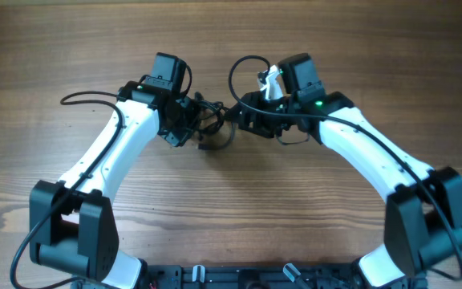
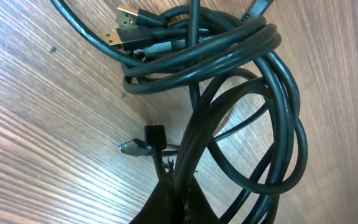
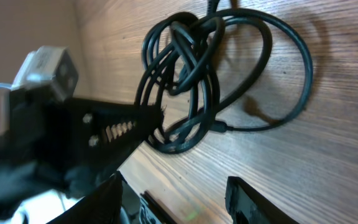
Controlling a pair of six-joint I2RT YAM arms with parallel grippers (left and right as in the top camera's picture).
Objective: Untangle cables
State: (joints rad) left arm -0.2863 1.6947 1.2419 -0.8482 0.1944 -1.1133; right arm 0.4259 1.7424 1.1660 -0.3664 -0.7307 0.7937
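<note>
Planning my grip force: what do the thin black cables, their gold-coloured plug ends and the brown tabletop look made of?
The thin black cables: rubbery or plastic jacket, smooth with a soft sheen along the curves. The gold-coloured plug ends: metal by the shine, likely plated, in black moulded plastic bodies. The brown tabletop: wood or wood-look laminate; grain lines show, matte finish, can't tell which.

Warm brown wooden surface [image 1: 231,32] fills the overhead view, grain streaming from 9 to 3 o'clock. A swirl of darker grain [image 1: 2,215] sits at 8 o'clock. Light's soft, shadows faint. On the right wrist view, a blurred pinkish-beige area [image 3: 23,25] lies past the surface's edge at 10 o'clock. Wall or floor? Can't tell.
</note>
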